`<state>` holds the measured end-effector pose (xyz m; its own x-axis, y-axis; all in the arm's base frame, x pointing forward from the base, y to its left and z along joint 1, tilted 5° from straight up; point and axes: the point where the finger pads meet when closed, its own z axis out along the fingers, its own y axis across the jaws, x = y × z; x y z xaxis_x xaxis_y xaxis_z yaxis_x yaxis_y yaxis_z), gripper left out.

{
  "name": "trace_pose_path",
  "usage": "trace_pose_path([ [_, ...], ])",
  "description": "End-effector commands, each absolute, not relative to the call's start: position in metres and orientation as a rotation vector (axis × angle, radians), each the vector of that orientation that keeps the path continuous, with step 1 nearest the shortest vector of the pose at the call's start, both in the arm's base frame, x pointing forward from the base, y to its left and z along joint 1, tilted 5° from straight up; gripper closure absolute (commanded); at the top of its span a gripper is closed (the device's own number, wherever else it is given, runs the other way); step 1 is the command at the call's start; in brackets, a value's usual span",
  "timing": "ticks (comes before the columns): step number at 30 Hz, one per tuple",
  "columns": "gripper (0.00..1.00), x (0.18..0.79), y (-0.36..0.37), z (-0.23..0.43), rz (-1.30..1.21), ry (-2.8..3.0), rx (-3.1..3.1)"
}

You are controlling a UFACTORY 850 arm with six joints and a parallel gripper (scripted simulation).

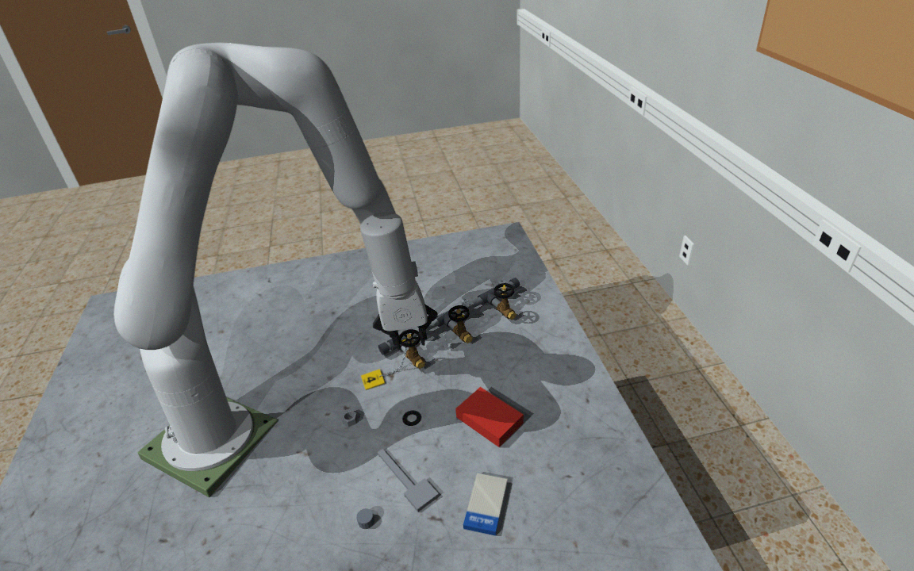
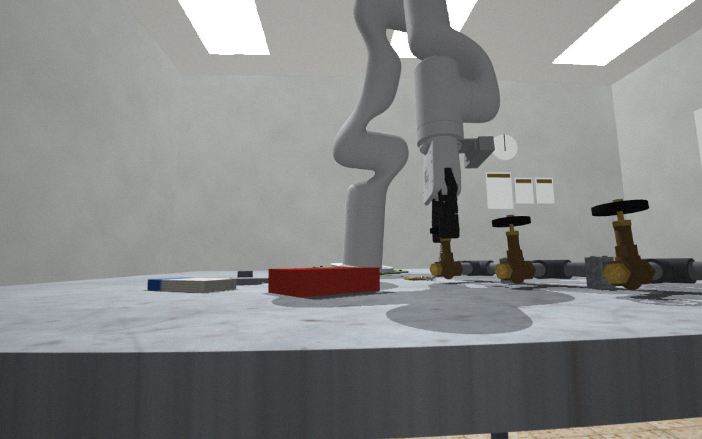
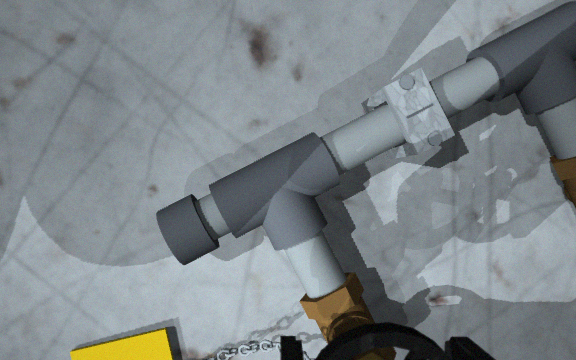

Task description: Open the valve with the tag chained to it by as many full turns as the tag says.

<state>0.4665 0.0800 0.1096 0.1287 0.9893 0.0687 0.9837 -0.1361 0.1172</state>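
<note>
Three brass valves with black handwheels stand along a grey pipe (image 1: 478,304) (image 3: 363,137). A yellow tag (image 1: 372,379) (image 3: 125,347) marked 4 hangs by a chain (image 3: 248,345) from the left valve (image 1: 414,357) (image 2: 445,266) (image 3: 340,312). My gripper (image 1: 410,335) (image 2: 444,231) stands upright over that valve and is shut on its handwheel (image 3: 375,342), whose rim shows at the wrist view's bottom edge. The middle valve (image 1: 458,320) (image 2: 512,245) and the right valve (image 1: 504,296) (image 2: 621,242) stand apart from my gripper.
A red block (image 1: 489,415) (image 2: 323,280) lies in front of the valves. A white and blue box (image 1: 486,503) (image 2: 192,284), a grey paddle-shaped tool (image 1: 408,480), a black ring (image 1: 412,413), a grey nut (image 1: 351,416) and a grey disc (image 1: 367,517) lie nearer the table's front. The arm's green base (image 1: 206,443) is at the left.
</note>
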Motion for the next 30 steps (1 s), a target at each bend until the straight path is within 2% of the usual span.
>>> trace_pose_path([
  [1,1.0,0.4673,0.0796,0.1102,0.237,2.06,2.343],
  [18,1.0,0.4673,0.0796,0.1102,0.237,2.06,2.343],
  [19,0.0,0.4673,0.0796,0.1102,0.237,2.06,2.343],
  [30,0.0,0.4673,0.0796,0.1102,0.237,2.06,2.343],
])
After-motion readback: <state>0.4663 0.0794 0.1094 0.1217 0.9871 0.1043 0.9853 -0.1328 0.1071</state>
